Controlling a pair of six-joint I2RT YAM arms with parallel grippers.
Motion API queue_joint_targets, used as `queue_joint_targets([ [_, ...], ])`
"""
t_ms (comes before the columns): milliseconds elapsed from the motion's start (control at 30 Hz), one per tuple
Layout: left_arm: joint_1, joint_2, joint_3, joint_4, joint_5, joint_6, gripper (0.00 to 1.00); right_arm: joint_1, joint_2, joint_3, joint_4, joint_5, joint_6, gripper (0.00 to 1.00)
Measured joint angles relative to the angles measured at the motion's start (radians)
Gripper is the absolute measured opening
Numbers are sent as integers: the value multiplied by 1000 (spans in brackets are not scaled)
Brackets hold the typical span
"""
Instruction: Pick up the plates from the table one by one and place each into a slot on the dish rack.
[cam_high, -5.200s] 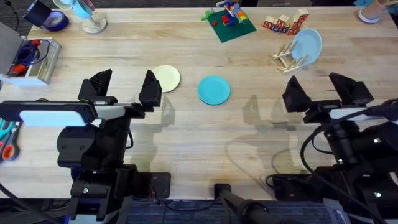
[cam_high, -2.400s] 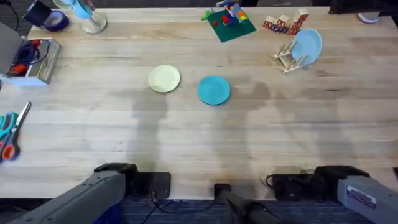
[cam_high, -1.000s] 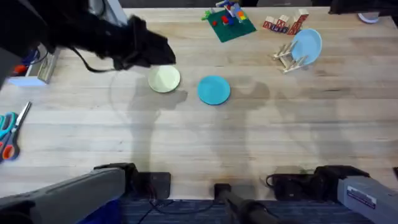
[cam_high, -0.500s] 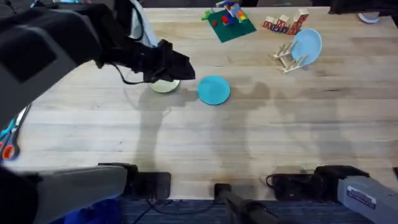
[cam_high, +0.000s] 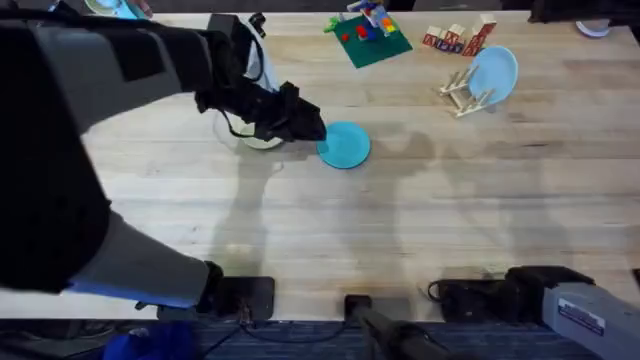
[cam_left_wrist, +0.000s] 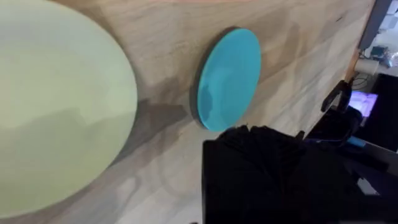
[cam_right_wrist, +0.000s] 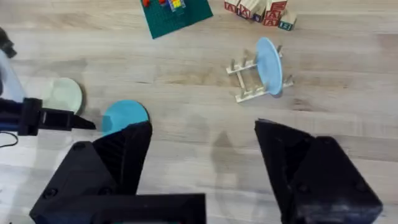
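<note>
The pale cream plate (cam_high: 258, 140) lies flat on the table (cam_high: 420, 220), half hidden under my left gripper (cam_high: 300, 125). That gripper hangs low over the plate's right edge, closed, with one black finger (cam_left_wrist: 267, 168) showing beside the plate (cam_left_wrist: 56, 106). The teal plate (cam_high: 345, 145) lies just to the right, also seen in the left wrist view (cam_left_wrist: 229, 78). The dish rack (cam_high: 462, 95) stands at the back right. My right gripper (cam_right_wrist: 202, 143) is open and empty, high above the table.
A light blue plate (cam_high: 493, 72) stands upright in the rack. Coloured blocks (cam_high: 455, 40) and a green baseplate (cam_high: 368, 35) lie at the back. The front half of the table is bare wood.
The left arm has swept in from the back left and come down over the cream plate, now covering more of it. The plates have not moved.
</note>
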Motion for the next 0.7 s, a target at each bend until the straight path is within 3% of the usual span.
queue_joint_targets([
  [467, -6, 147, 0, 109, -13, -2, 41, 0, 0, 0, 0, 0, 0, 996],
  [700, -6, 163, 0, 108, -29, -3, 41, 0, 0, 0, 0, 0, 0, 996],
])
